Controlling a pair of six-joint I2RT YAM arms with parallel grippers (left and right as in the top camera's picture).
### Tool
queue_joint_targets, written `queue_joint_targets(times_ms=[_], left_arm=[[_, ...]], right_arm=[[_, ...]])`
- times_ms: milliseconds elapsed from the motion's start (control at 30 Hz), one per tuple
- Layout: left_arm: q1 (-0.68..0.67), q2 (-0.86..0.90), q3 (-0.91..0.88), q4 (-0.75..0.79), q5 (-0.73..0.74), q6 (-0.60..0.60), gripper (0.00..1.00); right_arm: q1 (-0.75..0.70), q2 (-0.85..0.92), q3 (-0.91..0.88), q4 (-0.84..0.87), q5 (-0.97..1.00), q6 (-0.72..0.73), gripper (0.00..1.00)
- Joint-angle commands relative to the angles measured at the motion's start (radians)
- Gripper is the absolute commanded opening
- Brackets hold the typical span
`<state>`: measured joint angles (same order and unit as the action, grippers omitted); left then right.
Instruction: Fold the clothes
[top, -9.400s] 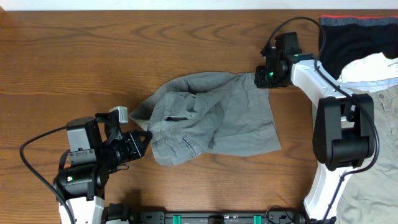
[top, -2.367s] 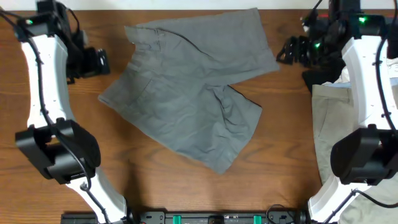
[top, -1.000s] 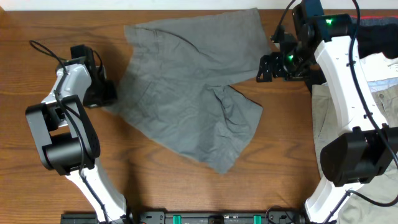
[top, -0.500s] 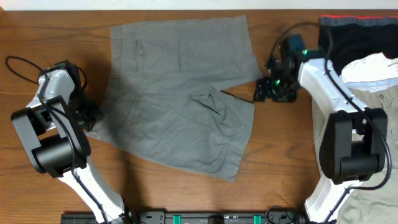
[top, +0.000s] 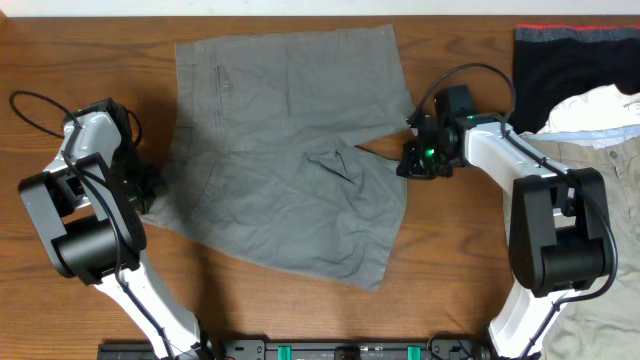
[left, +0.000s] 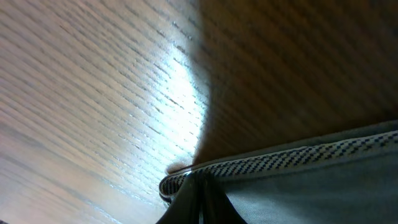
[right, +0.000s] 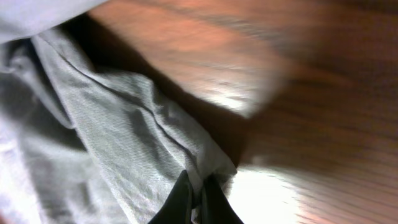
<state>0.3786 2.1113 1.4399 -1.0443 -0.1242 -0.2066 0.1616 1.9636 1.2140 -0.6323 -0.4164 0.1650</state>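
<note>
The medium-grey shorts (top: 285, 150) lie spread flat on the wooden table in the overhead view, waistband to the left, legs to the right. My left gripper (top: 147, 192) is shut on the waistband's lower left corner; the left wrist view shows its dark fingers (left: 200, 202) pinched on the patterned waistband edge (left: 292, 158). My right gripper (top: 410, 163) is shut on the hem corner of the lower leg at the crotch split; the right wrist view shows its fingers (right: 194, 202) clamping grey cloth (right: 118, 143).
A black garment with a red edge (top: 560, 55) lies at the back right, with a white cloth (top: 600, 110) and beige-khaki trousers (top: 615, 210) along the right side. A black cable (top: 35, 115) loops by the left arm. Bare wood (top: 300, 320) shows at the front.
Over the earlier frames the shorts went from crumpled to spread flat. In the last half second my right gripper moved slightly down-left on the leg hem; the left gripper stayed put.
</note>
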Motion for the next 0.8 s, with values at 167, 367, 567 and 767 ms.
queue_joint_targets(times_ms=[167,367,567,767], left_arm=[[0.013,0.013,-0.018,-0.013,-0.02,-0.009,0.06],[0.016,0.012,-0.018,-0.016,-0.019,-0.009,0.06],[0.016,0.012,-0.018,-0.048,0.051,-0.008,0.06],[0.015,0.012,-0.018,-0.068,0.385,0.172,0.12]], right_arm=[[-0.117,-0.003,0.135,0.003,0.221,0.01,0.01],[-0.149,-0.007,0.164,-0.026,0.11,-0.046,0.64],[-0.171,-0.032,0.164,-0.245,0.1,-0.069,0.73],[-0.174,-0.036,0.163,-0.485,0.001,-0.123,0.74]])
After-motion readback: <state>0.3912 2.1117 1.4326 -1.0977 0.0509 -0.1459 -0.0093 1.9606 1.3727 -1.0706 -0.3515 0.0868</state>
